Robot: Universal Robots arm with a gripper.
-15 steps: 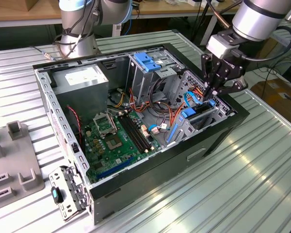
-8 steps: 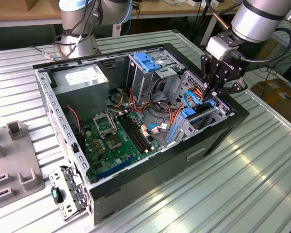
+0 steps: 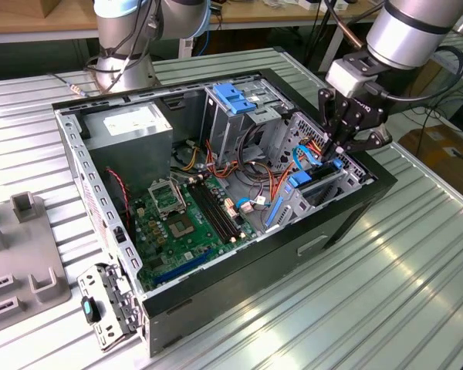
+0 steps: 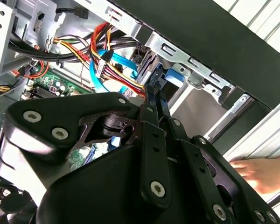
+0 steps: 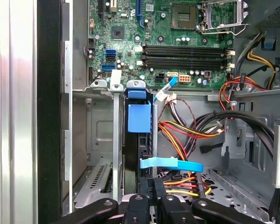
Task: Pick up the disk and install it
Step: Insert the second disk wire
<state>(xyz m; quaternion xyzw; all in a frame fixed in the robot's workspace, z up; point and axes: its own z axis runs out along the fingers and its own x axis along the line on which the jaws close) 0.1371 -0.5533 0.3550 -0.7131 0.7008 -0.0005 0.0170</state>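
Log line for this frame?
gripper: shut on disk | disk: upright in drive bay of computer case | hand: beside case

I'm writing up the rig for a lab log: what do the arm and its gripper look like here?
The arm is built of silver-grey cylindrical segments with a black band, and a black cable loops beside its wrist. A light grey block joins it to the gripper. The gripper is matte black, made of linked bars with silver screw heads, ending in slim black fingers. A second silver arm with blue joint caps stands behind the computer case.
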